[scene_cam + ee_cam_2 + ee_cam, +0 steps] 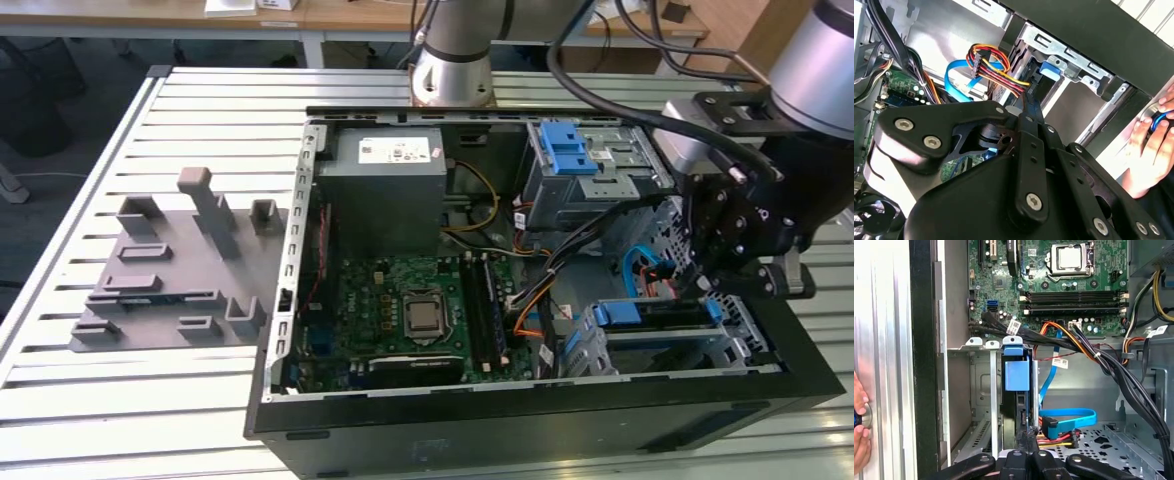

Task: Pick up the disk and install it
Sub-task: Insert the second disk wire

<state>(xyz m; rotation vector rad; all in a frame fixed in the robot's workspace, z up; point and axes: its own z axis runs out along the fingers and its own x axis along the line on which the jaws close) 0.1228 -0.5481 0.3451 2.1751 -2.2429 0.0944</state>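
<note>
The disk (1017, 385) stood on edge in the lower drive cage (747, 345) of the open black desktop computer case (534, 420), its blue plastic rail end and dark narrow edge facing the first wrist view, between two thin silver sheet-metal cage dividers. In the exterior view the same blue rail (650, 313) showed inside the cage near the case's corner at the exterior view's right. The black, bolted, multi-link gripper (1026, 446) sat right at the disk's near end, its fingers close together, though whether they actually clamped the disk I could not tell. A bundle of red, yellow and black power wires (996, 67) and a flat blue data cable (1069, 420) lay just beside the gripper. Deeper in the case lay the green motherboard (400, 300) with one square silver processor socket (424, 315), a boxy grey power supply (387, 190), and an upper metal bay carrying a blue latch (567, 150). The case rested on a ribbed aluminium surface (200, 420), beside one grey plastic fixture plate (174, 270) with several upright blocks. A person's hand (1149, 150) rested on the surface outside the case.
</note>
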